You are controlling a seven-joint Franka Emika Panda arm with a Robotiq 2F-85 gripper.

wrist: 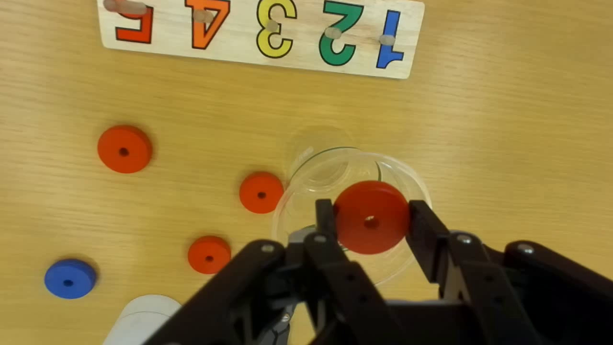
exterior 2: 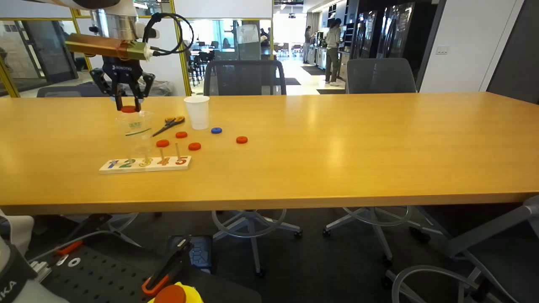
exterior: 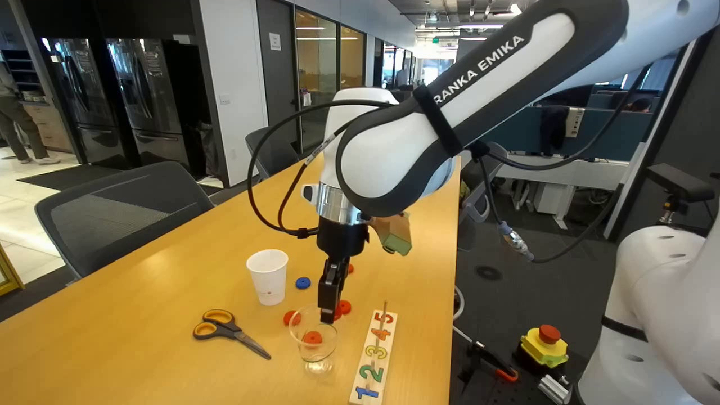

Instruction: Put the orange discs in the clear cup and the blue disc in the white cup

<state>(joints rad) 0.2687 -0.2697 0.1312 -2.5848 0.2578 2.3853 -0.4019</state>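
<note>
Above the wooden table [exterior 2: 379, 147], alongside which mesh-backed chairs [exterior 2: 381, 75] are standing, an orange disc [wrist: 371, 206] is being pinched by the Robotiq gripper [exterior 2: 128, 108] and is being held over the mouth of the clear cup [exterior: 319, 357]. Four other orange discs [wrist: 125, 143] are being supported by the table, as is the blue disc [wrist: 70, 279] near the white cup [exterior: 269, 278]; orange-handled scissors [exterior: 235, 333] and a numbered peg board [wrist: 306, 33] are lying nearby.

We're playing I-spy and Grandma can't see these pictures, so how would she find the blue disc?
On the long table, find the white cup. Beside it, not touching, the blue disc lies flat, round with a hole in its middle. It's the only blue one; the other discs are orange.
</note>
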